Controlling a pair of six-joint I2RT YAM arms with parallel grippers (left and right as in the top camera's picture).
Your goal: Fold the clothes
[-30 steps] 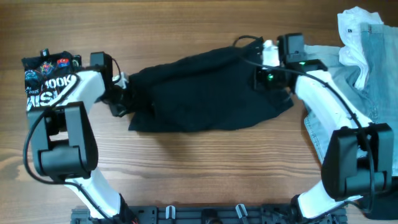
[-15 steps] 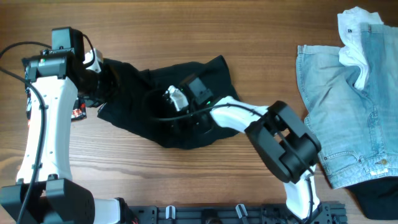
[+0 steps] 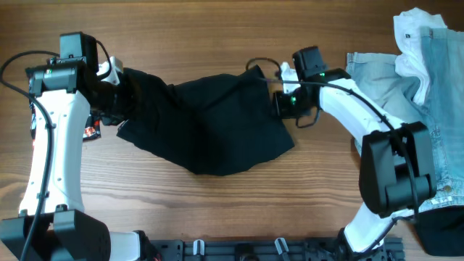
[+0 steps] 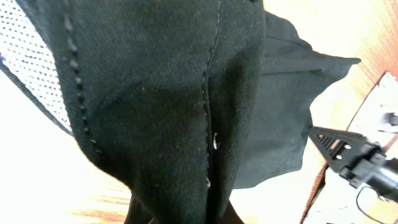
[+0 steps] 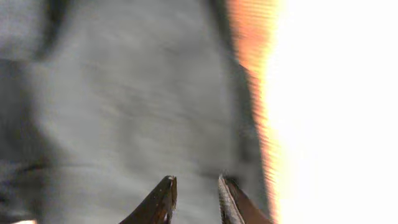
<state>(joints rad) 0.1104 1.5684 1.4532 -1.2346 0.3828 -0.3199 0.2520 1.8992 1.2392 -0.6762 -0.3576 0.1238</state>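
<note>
**Black garment being spread for folding**

From above, the left gripper (image 3: 119, 96) is pinching the left end of the black garment (image 3: 210, 123). The garment is lying mid-table, its long axis running left to right and its belly sagging toward the robot. The right gripper (image 3: 280, 101) is hovering at the garment's right edge, and the jeans (image 3: 391, 123) are lying far right.

In the left wrist view, bunched black cloth is hanging down the middle of the frame.

The right wrist view is blurred, and the fingers there are standing slightly apart, with nothing between them.

I'd judge this to be the spreading step. Next, the right gripper needs a firm grab on that edge.
</note>
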